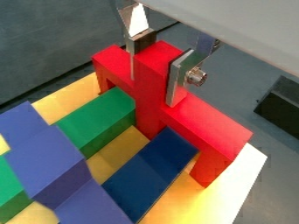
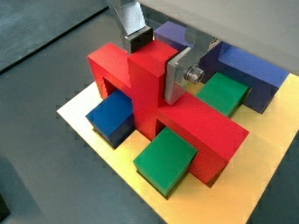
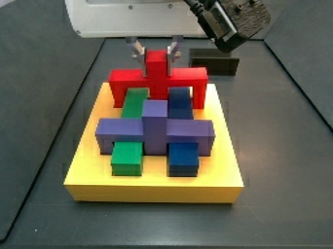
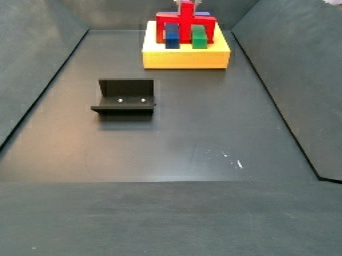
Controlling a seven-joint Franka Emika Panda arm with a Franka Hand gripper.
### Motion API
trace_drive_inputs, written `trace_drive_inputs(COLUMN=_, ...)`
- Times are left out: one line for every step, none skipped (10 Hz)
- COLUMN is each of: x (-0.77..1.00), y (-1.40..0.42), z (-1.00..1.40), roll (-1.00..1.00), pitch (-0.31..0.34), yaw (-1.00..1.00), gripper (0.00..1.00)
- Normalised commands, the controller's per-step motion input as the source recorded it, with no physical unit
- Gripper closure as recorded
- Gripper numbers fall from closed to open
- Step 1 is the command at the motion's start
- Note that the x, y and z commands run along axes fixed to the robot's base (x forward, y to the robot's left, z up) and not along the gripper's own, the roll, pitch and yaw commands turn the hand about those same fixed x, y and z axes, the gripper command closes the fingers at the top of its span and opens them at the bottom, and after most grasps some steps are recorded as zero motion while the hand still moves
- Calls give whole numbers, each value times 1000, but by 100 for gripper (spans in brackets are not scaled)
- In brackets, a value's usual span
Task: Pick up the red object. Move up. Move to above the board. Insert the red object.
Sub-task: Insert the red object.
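The red object [image 1: 201, 124] [image 2: 201, 122] stands on the board [image 3: 156, 185] at its far side, both legs down in the yellow slab. My gripper [image 1: 160, 57] [image 2: 158, 54] is directly above it, shut on its central upright stub: one dark pad presses one side of the stub and the silver plate lies flat against the opposite side. In one side view the gripper [image 3: 156, 47] [image 4: 186, 8] straddles the stub of the red object [image 3: 189, 78] [image 4: 167, 22] over the board [image 4: 187, 58]. The legs' lower ends are hidden in the board.
On the board sit a purple cross block [image 3: 156, 126], a green block [image 3: 127, 156] and a blue block [image 3: 184, 156], close to the red legs. The fixture [image 4: 124, 97] [image 3: 215, 64] stands on the dark floor apart from the board. Grey walls bound the floor.
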Motion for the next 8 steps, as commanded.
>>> trace_drive_inputs(x=-243, y=180, z=-157, roll=0, pitch=76, yaw=-46, gripper=100)
trace_drive_inputs(x=0, y=0, z=-434, roll=101, pitch=51, yaw=0, gripper=100)
trace_drive_inputs(x=71, y=-80, z=-691, roll=263, pitch=99, yaw=6, gripper=100)
trace_drive_inputs(x=291, y=-169, z=-694, roll=259, pitch=100, yaw=49, gripper=100)
trace_drive_inputs(x=420, y=0, z=-780, roll=107, pitch=156, yaw=0, gripper=100)
trace_drive_inputs(x=280, y=0, z=-534, roll=137, pitch=90, yaw=6, gripper=100)
trace_drive_inputs(x=0, y=0, z=-29, roll=0, pitch=0, yaw=0, gripper=100)
trace_drive_inputs(x=0, y=0, z=0, roll=0, pitch=0, yaw=0, gripper=100)
